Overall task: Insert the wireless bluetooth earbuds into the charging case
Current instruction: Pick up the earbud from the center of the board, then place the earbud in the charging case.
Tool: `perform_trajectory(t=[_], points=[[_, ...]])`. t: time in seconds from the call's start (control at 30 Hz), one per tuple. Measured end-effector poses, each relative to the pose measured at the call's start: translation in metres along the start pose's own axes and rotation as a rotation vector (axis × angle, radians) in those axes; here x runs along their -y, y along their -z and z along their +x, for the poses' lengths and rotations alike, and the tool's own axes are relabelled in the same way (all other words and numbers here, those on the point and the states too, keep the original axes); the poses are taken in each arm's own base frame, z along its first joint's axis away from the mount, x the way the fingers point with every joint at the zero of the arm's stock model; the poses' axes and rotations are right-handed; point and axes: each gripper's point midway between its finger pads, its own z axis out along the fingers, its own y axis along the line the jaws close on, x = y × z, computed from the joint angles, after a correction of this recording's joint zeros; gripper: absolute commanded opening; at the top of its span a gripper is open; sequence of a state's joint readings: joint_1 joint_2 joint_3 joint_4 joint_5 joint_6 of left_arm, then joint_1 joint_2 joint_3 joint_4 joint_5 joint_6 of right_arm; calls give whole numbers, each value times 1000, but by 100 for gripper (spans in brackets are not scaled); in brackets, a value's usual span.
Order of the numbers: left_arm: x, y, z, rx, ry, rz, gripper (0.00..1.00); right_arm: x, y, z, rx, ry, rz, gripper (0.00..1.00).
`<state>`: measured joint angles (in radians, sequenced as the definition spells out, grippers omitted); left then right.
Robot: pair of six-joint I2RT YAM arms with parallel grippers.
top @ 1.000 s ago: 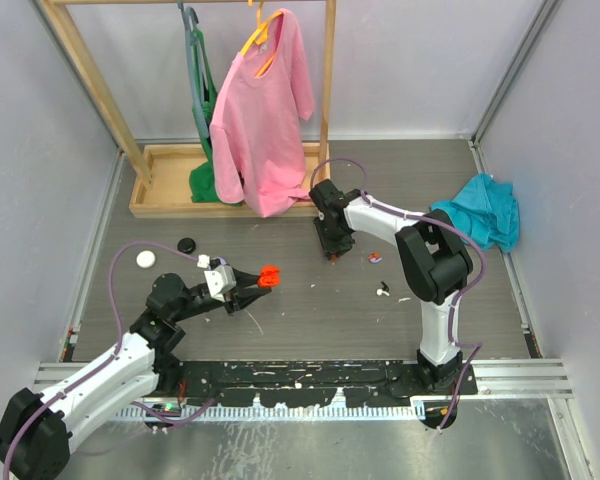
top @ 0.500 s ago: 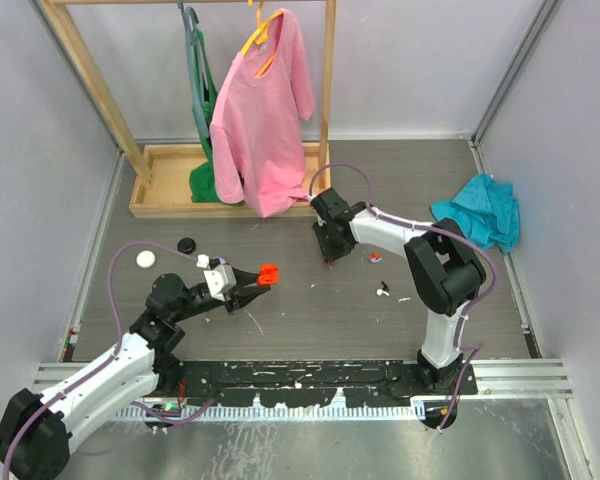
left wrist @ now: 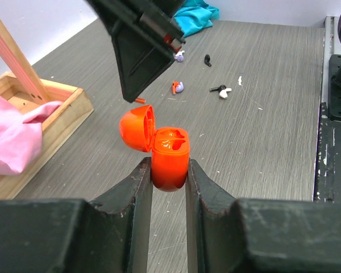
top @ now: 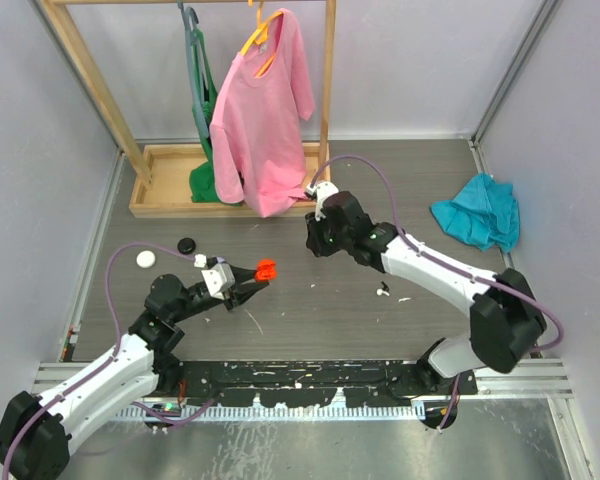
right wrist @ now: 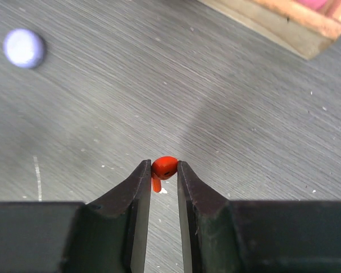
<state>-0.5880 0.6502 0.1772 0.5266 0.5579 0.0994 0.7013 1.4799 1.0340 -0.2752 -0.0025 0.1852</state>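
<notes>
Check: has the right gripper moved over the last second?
Yes. The right gripper, shut on the red earbud, has shifted left in the top view, away from the teal cloth.

right pincer is clamping a small red-orange plastic earbud right at the tips of its two dark fingers. Jaws are sitting nearly together, only the bud between them. Bud's rounded head is sitting on top, and its short stem is pointing down along the left finger. Grey wood-grain tabletop is filling the background. A blurred lilac round object is lying at upper left, well apart. A light wooden frame edge is crossing the top right corner, with a bit of pink fabric showing behind it.
</notes>
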Motion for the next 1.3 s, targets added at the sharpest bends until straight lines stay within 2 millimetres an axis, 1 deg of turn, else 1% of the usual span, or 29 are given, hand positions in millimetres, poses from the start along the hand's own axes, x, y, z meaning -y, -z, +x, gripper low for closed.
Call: perform_trajectory(t=[0.17, 0.33, 0.37, 0.4, 0.57, 0.7, 0.87, 1.07, 1.17, 1.3], points=[[-3, 0, -2, 7, -9, -14, 0, -26, 28, -21, 152, 37, -85, 23], [-5, 0, -5, 23, -39, -18, 0, -53, 60, -40, 327, 84, -183, 23], [-5, 0, -7, 29, -46, -19, 0, -59, 70, -47, 387, 90, -213, 23], [-5, -1, -8, 36, -55, -19, 0, -63, 73, -48, 400, 95, -224, 23], [-6, -1, -14, 59, -92, -16, 0, -85, 104, -62, 554, 115, -331, 23], [-6, -2, -21, 84, -119, -14, 0, -102, 121, -67, 646, 129, -411, 23], [-7, -2, -27, 109, -129, -14, 0, -122, 131, -64, 718, 134, -494, 23], [-4, -2, -31, 124, -99, -6, 0, -148, 140, -63, 789, 140, -580, 23], [-3, -2, -34, 133, -86, -5, 0, -158, 143, -65, 815, 142, -606, 23], [-2, -1, -40, 152, -83, -6, 0, -165, 145, -68, 846, 141, -625, 23]])
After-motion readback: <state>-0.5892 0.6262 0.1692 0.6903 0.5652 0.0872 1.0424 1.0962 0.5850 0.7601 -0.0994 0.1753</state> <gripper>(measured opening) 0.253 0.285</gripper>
